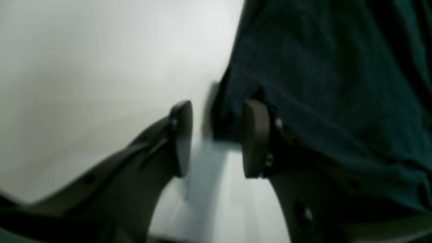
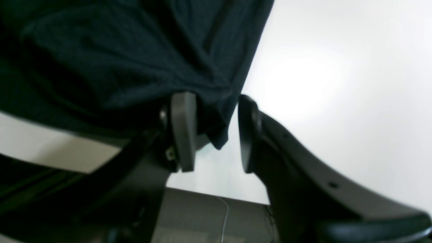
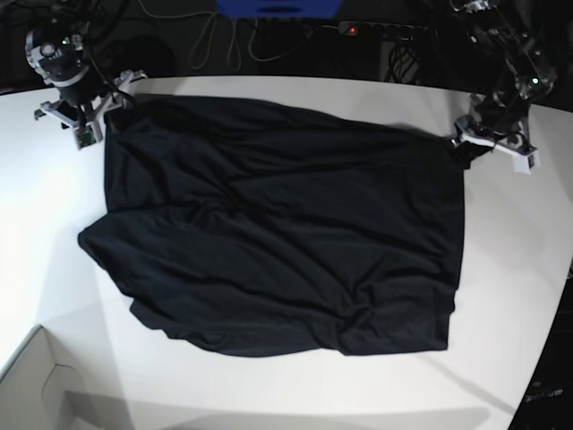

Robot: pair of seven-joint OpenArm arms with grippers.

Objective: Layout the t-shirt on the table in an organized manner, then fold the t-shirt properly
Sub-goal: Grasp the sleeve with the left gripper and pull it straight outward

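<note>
The black t-shirt (image 3: 286, 224) lies spread out, with some wrinkles, across the white table (image 3: 519, 269). My left gripper (image 3: 466, 148) sits at the shirt's far right corner. In the left wrist view its jaws (image 1: 217, 138) stand open, and the shirt's corner (image 1: 320, 84) lies loose below the pads on the table (image 1: 84, 84). My right gripper (image 3: 112, 112) is at the far left corner. It is open too (image 2: 216, 133), with a flap of the shirt (image 2: 118, 60) hanging unpinched in the gap above the table (image 2: 337, 84).
A white box (image 3: 36, 385) sits at the near left corner of the table. Cables and a power strip (image 3: 358, 31) run behind the far edge, beside a blue object (image 3: 277, 7). The table's edge curves in at the right.
</note>
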